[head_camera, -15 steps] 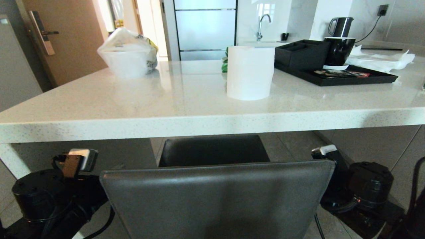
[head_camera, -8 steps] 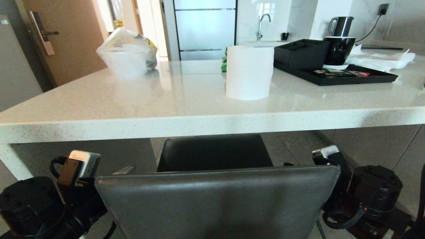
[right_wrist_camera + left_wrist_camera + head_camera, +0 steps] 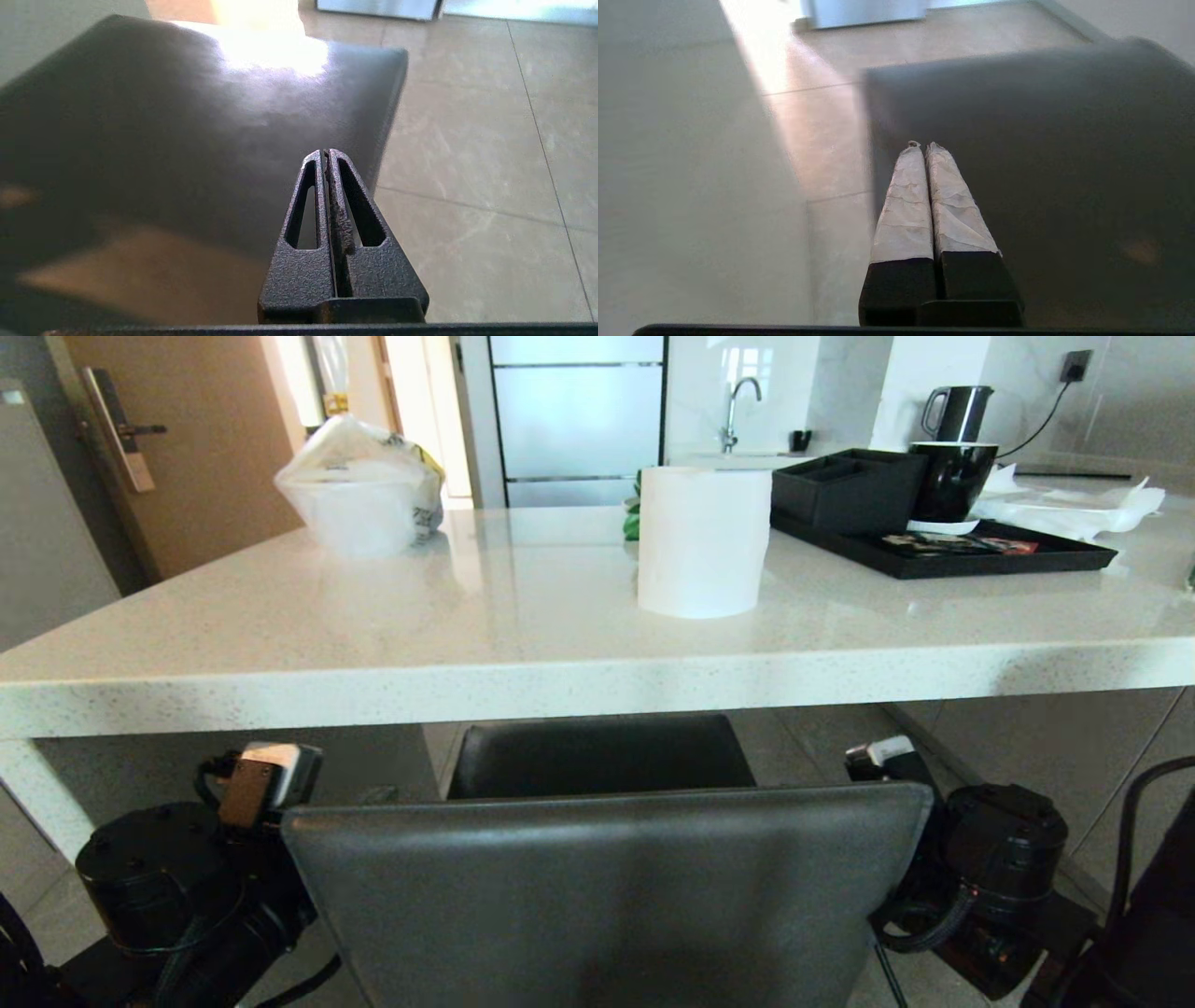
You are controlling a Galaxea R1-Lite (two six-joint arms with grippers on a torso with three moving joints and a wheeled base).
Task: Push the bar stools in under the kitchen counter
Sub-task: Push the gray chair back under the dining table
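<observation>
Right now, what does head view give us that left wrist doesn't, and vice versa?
Head only: the kitchen counter top with a white roll, a black tray and a bagged container; the grey stool back between both arms; the dark seat partly under the slab.

Left wrist only: the left gripper, shut, empty, its tips in front of the seat near one edge; a sunlit floor strip beside it.

Both: the grey bar stool and the tiled floor.
</observation>
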